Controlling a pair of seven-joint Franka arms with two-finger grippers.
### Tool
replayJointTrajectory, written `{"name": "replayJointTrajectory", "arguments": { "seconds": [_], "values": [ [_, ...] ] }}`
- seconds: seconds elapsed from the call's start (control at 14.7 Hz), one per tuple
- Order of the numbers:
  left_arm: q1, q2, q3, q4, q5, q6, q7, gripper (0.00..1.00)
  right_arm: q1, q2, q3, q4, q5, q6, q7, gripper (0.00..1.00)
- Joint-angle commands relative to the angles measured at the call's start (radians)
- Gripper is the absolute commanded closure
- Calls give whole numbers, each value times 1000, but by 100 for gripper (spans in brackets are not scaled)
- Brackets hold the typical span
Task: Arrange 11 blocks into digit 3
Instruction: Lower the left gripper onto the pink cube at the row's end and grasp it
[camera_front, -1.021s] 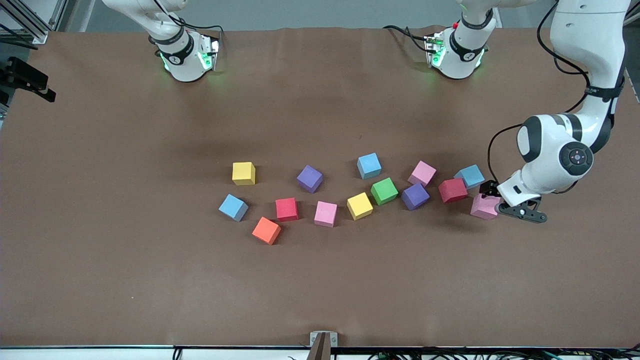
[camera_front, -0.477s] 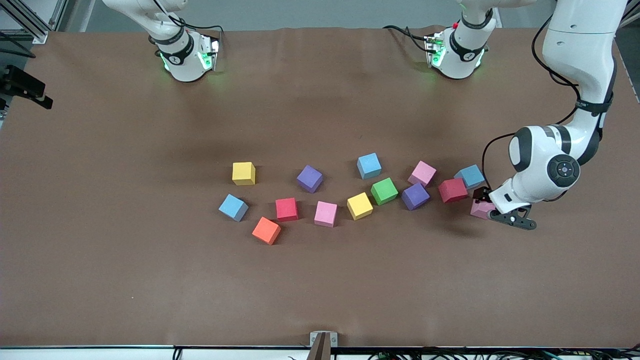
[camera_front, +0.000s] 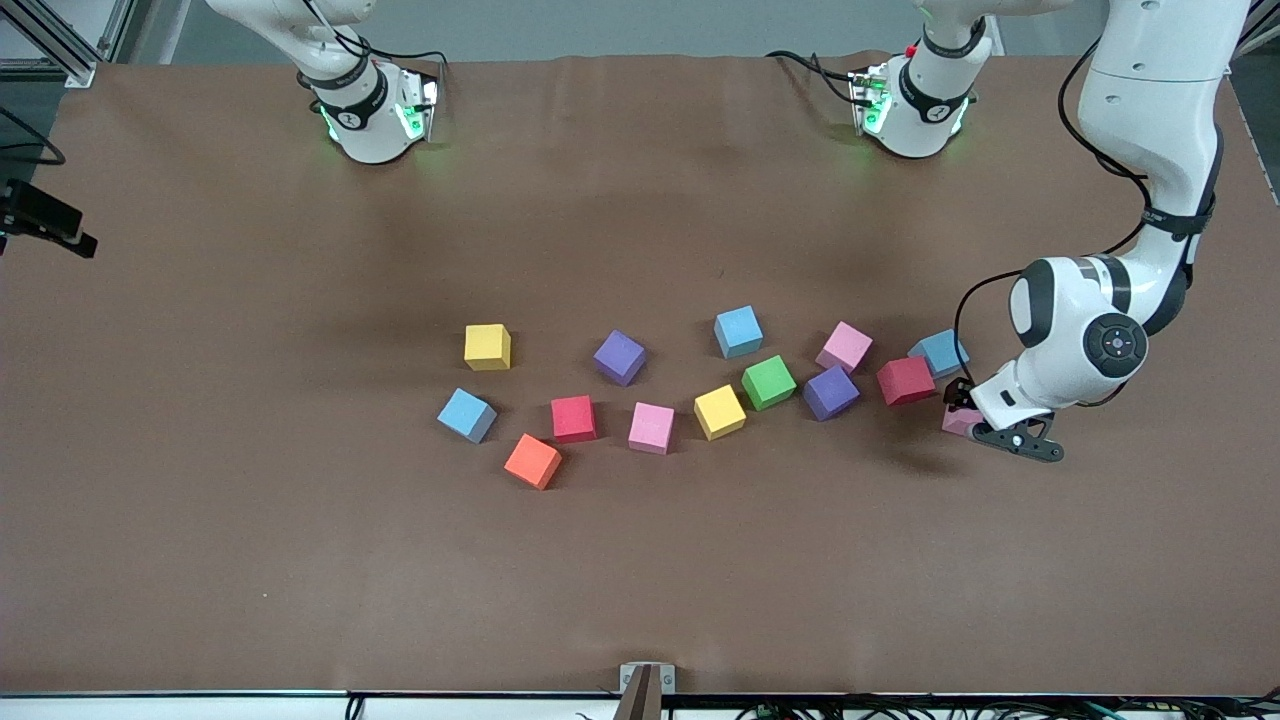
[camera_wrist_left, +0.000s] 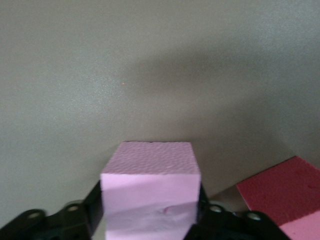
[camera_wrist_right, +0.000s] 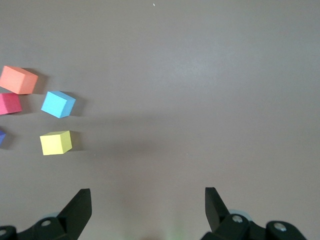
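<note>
My left gripper (camera_front: 962, 420) is closing on a pink block (camera_front: 957, 421), low at the left arm's end of the table. The left wrist view shows that pink block (camera_wrist_left: 150, 185) between the fingers. A red block (camera_front: 905, 380) and a blue block (camera_front: 940, 352) lie close beside it. The other blocks lie scattered and apart: pink (camera_front: 844, 346), purple (camera_front: 830, 392), blue (camera_front: 738, 331), yellow (camera_front: 720, 411), pink (camera_front: 651, 427), purple (camera_front: 619, 357), red (camera_front: 573, 418), orange (camera_front: 532, 461), blue (camera_front: 466, 414), yellow (camera_front: 487, 346). My right gripper (camera_wrist_right: 148, 210) is open and empty, high over bare table.
A green cube (camera_front: 768, 382) sits between the yellow and purple blocks. A black part (camera_front: 40, 222) juts in at the table's edge at the right arm's end. The arms' bases (camera_front: 375, 110) stand along the edge farthest from the front camera.
The left hand has shifted a little toward the red block, and hides more of the pink block. The black part at the right arm's end has moved nearer the front camera.
</note>
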Motion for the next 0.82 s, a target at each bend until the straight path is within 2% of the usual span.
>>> {"name": "replayJointTrajectory", "arguments": {
  "seconds": [0.0,0.07,0.2,0.34,0.54,0.75],
  "values": [
    [1,0,-10,10,6,8,-30,53,-21,86,11,16,-20,16,-7,0],
    [2,-9,-10,10,7,7,-46,57,-24,128,11,16,-28,37,-6,0],
    [8,-76,-16,7,6,-19,-47,58,-27,141,12,7,-25,76,-1,0],
    [7,-167,-25,6,6,-123,-60,58,-15,144,14,1,-16,87,70,0],
    [7,-288,-114,-26,6,-226,-210,58,56,144,17,-28,-12,105,338,0],
    [8,-373,-270,-77,6,-302,-428,58,126,143,20,-54,18,50,633,0]
  ]
}}
